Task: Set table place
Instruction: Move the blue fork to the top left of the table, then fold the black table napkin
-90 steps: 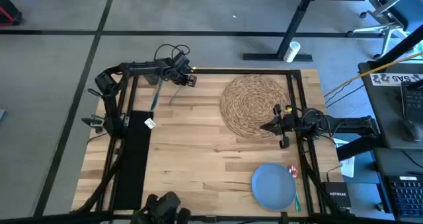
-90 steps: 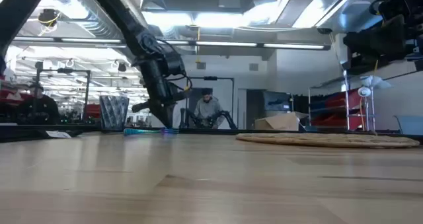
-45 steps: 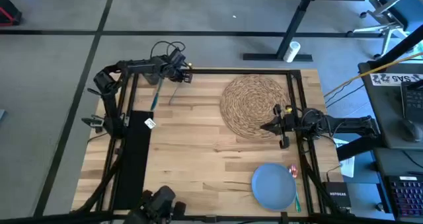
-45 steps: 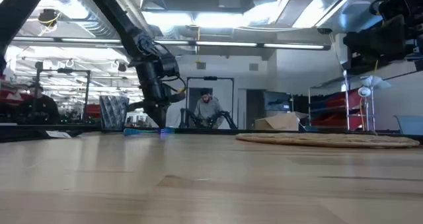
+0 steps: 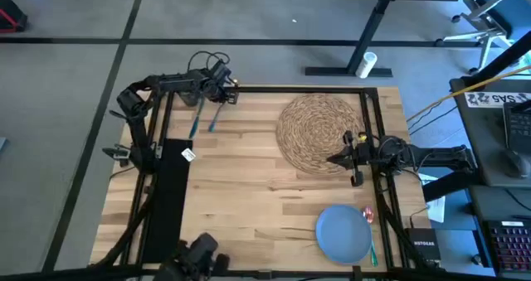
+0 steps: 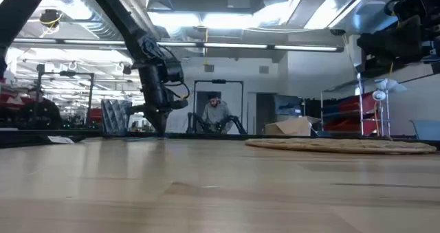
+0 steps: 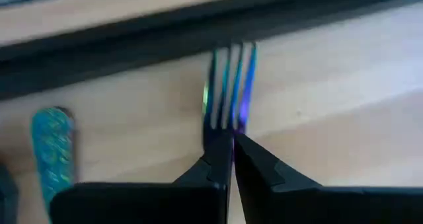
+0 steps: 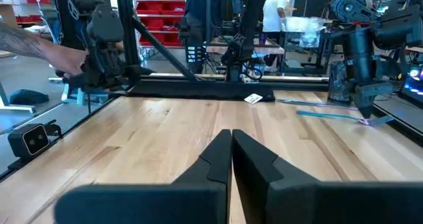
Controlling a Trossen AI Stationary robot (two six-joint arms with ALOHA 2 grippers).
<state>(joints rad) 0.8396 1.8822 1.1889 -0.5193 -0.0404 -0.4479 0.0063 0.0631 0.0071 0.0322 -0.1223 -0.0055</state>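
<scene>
Lettering "NETGEAR" sits on a dark box (image 5: 421,246) past the table's (image 5: 265,198) 4 o'clock edge, readable only from above. Nearest you, at 5 o'clock, lies the blue plate (image 5: 343,234), with cutlery (image 5: 369,223) beside it. At 3 o'clock your right gripper (image 5: 335,158) hangs over the straw placemat's (image 5: 315,128) edge, fingers pressed together on nothing. Farther off, at 11 o'clock, your left gripper (image 5: 218,99) pinches a fork (image 7: 228,85); its wrist camera shows the iridescent tines, and a teal handle (image 7: 51,148) beside them.
</scene>
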